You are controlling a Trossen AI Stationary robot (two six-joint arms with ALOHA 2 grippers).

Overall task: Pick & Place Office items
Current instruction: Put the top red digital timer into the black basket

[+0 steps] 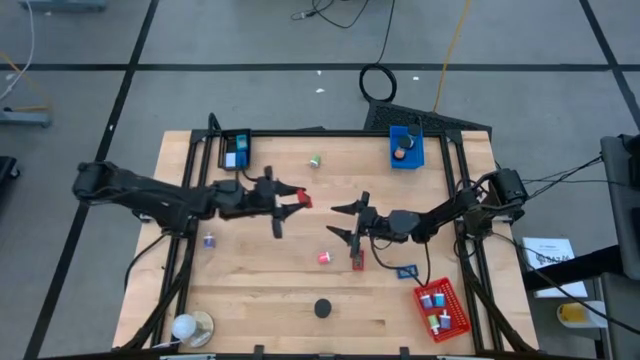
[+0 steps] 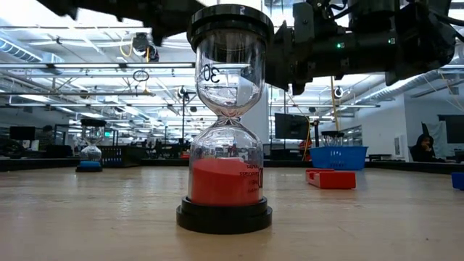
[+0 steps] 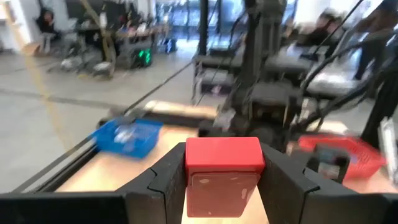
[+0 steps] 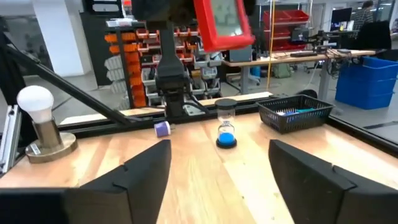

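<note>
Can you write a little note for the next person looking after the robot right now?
Left pincer: shut on a red block, held above mid-table.
Right pincer: open, empty, facing it.
Done: some items lie in the red tray, blue tray and black tray.
Left to do: pink piece, green piece, purple roll and hourglass sit loose on the table; the held block needs a tray.

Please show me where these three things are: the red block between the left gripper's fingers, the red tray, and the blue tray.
red block (image 3: pixel 224 163): left wrist view, on its front face.
red tray (image 1: pixel 458 309): high view, on its right rim.
blue tray (image 1: pixel 407 158): high view, on its bare floor near the bottom edge.
</note>
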